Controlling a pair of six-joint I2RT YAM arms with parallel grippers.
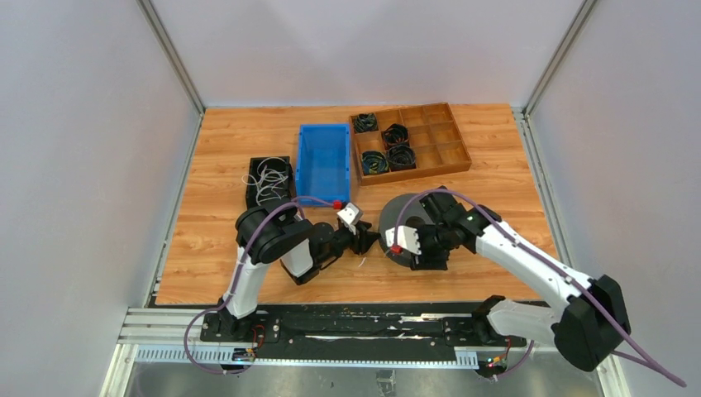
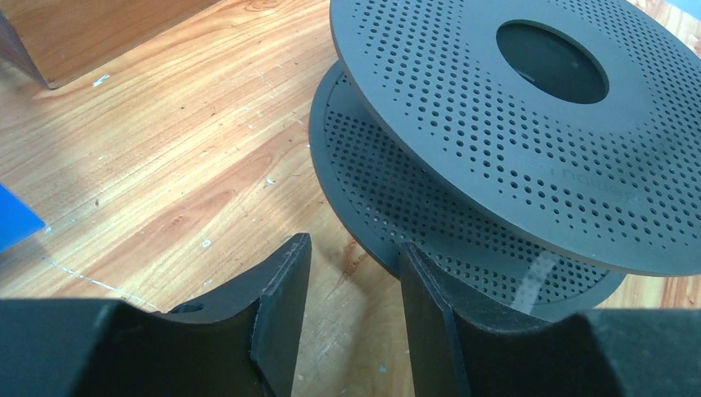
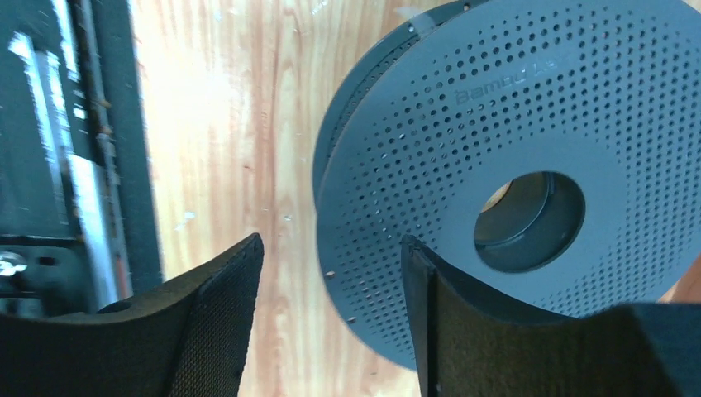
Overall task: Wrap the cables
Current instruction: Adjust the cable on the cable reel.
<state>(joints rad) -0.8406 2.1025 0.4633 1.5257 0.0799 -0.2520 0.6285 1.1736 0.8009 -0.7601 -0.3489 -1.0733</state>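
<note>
Wooden desk (image 1: 223,141) inside pale grey walls. Nearest, two pincers flanking one grey perforated spool (image 2: 463,107): left pincer (image 2: 354,246) and right pincer (image 3: 329,241) both partly open, holding nothing. Farther left, one black tray (image 1: 281,160) holding the cables (image 1: 266,178), a single hair-fine whitish tangle. Probably light, limp, springy, quick to snag; best pinched at one loose strand. Beyond, one blue bin (image 1: 324,165), one wooden box (image 1: 417,173), four black coils (image 1: 401,157).

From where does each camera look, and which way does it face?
Top external: above and behind, looking down at the table; left arm and right arm show.
Left wrist: on its arm, facing the grey spool; open left gripper shows.
Right wrist: likewise, facing the spool's hub hole; open right gripper shows.
Shared: both wrist views see that spool.
</note>
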